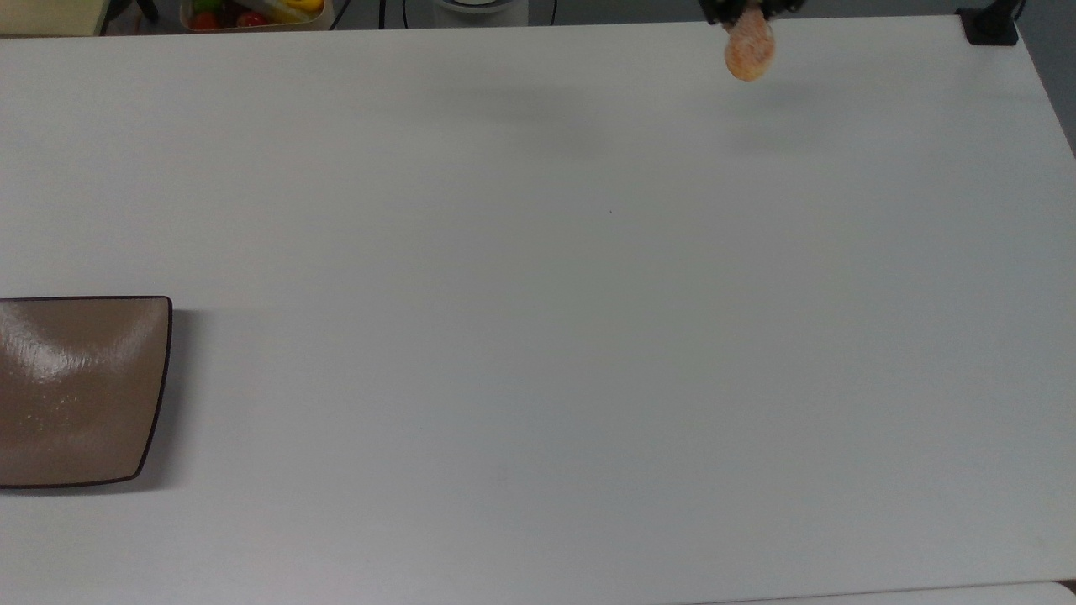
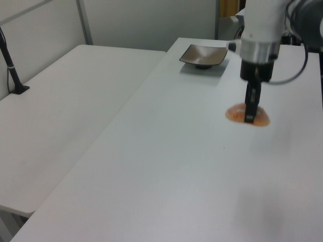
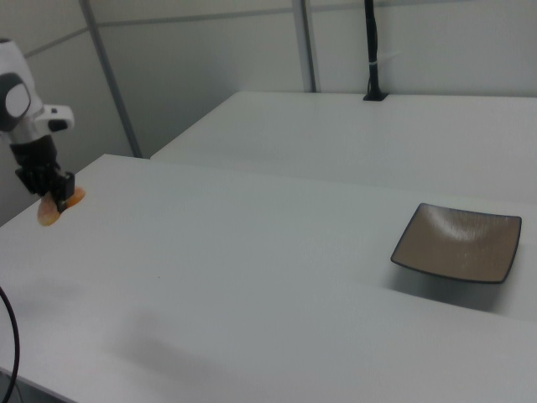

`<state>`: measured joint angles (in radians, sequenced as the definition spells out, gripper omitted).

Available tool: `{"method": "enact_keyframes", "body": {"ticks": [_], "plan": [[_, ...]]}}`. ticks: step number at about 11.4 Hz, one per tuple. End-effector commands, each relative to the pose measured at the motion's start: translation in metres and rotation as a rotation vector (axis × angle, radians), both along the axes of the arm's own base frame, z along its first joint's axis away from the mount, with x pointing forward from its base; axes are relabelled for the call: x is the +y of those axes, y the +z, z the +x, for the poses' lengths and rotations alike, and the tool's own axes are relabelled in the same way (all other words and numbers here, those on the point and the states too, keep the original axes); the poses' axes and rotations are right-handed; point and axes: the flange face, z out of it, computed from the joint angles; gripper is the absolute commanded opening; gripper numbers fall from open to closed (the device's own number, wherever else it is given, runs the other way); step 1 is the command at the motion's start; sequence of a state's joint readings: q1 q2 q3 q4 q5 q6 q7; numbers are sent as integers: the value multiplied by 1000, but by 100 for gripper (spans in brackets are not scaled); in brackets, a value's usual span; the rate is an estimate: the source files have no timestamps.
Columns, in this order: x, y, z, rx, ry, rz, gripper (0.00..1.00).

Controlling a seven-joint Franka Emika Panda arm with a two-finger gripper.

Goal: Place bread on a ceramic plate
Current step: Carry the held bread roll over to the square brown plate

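The orange-tan bread (image 1: 749, 49) hangs in the air above the white table, held across its middle by my gripper (image 2: 250, 117), which is shut on it. In the right view the bread (image 3: 52, 210) sits at the far left under my gripper (image 3: 59, 195). The glossy brown ceramic plate (image 1: 76, 391) lies at the top view's left edge, far from the bread. It appears at the back in the left view (image 2: 204, 54) and at the right in the right view (image 3: 458, 242). Nothing lies on the plate.
A bin of colourful items (image 1: 252, 13) stands beyond the table's far edge in the top view. A black clamp base (image 1: 990, 27) sits at the top view's upper right corner. A second white table (image 2: 55, 116) adjoins on the left view's left.
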<state>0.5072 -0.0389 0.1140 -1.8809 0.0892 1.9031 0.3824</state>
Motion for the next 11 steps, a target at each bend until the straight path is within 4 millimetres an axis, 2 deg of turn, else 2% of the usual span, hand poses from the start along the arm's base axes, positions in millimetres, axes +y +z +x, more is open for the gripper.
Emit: {"method": "enact_keyframes", "body": {"ticks": [1,3,5,6,7,8,11], "plan": [[-80,42,17,26,57,23,14],[-141,56,27,31,117,17,14],[-201,61,41,36,174,17,14],[-221,60,47,32,195,18,14],[-249,56,55,26,171,20,14],[-276,45,67,29,153,23,14],[-356,34,105,-66,168,7,14]]}}
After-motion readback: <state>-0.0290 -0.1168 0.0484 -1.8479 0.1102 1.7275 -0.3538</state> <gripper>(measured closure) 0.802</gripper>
